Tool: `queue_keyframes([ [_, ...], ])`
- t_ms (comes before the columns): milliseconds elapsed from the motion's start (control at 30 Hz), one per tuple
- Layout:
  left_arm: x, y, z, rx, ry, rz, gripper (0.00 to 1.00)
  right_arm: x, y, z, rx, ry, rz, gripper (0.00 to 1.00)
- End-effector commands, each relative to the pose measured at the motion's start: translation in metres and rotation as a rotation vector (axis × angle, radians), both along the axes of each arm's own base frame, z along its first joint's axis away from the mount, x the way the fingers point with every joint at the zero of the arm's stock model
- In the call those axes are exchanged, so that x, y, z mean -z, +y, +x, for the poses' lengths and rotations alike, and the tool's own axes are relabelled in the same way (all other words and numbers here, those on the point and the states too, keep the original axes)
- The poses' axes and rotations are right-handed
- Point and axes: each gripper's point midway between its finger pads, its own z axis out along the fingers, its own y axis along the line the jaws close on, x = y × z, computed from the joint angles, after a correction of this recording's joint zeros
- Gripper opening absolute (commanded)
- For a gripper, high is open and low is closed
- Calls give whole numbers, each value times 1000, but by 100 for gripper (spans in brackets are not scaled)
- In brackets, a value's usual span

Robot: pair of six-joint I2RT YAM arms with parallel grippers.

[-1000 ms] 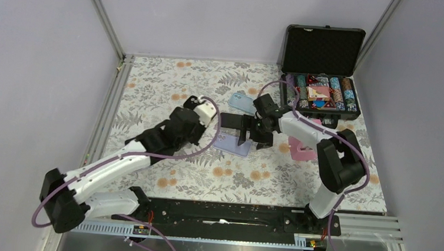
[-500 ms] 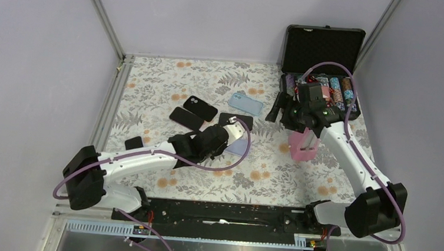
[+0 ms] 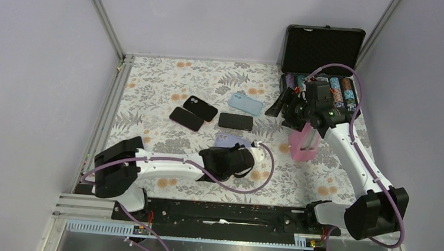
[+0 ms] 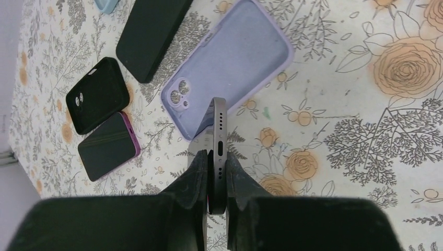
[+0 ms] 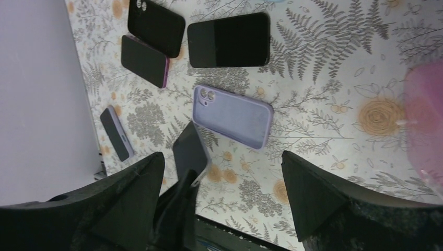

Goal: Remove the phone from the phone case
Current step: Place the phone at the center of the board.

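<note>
We judge the phone [image 4: 218,117] stiff, slick and fragile. The left gripper [image 4: 217,159] clamps its flat faces near the port end. The lilac case [image 4: 235,68] is probably soft. The right gripper [image 5: 222,167] gapes empty.

Left gripper [image 4: 217,157] pinches the phone [image 4: 218,128] (edge-on between its fingers), right gripper [image 5: 219,159] hangs high, jaws spread wide.

The phone case [image 4: 237,68] looks matt and soft, rubbery; the phone [image 4: 218,125] shows a smooth dark metal edge, dull-sheened; the tabletop [image 4: 365,68] wears a matt floral print; the black handset [image 5: 228,39] has a glossy screen.
</note>
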Motion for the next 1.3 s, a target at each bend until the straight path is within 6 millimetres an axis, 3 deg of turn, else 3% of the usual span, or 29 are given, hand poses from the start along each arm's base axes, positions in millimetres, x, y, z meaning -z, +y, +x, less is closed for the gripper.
queue_keyframes([
  [0,55,-26,-52,-3,278,-70,0,-12,11,0,1,-27,107,88],
  [200,84,-45,-76,-18,411,-81,2,-9,-2,-6,40,-23,103,87],
  [367,111,-54,-92,-83,509,-85,5,-21,-21,-9,76,-69,38,87],
  [600,142,-62,-121,-68,582,-67,19,-19,-28,-15,90,-68,18,87],
  [833,155,-58,-120,-32,562,-32,20,-9,-29,-28,97,-46,33,86],
  [1000,182,-29,-104,-31,419,82,17,-7,-28,-30,99,-36,43,86],
  [1167,193,-13,-82,-54,279,131,23,-15,-27,-30,98,-48,63,86],
  [1267,201,-5,-80,-46,265,155,24,-19,-26,-31,97,-55,75,86],
])
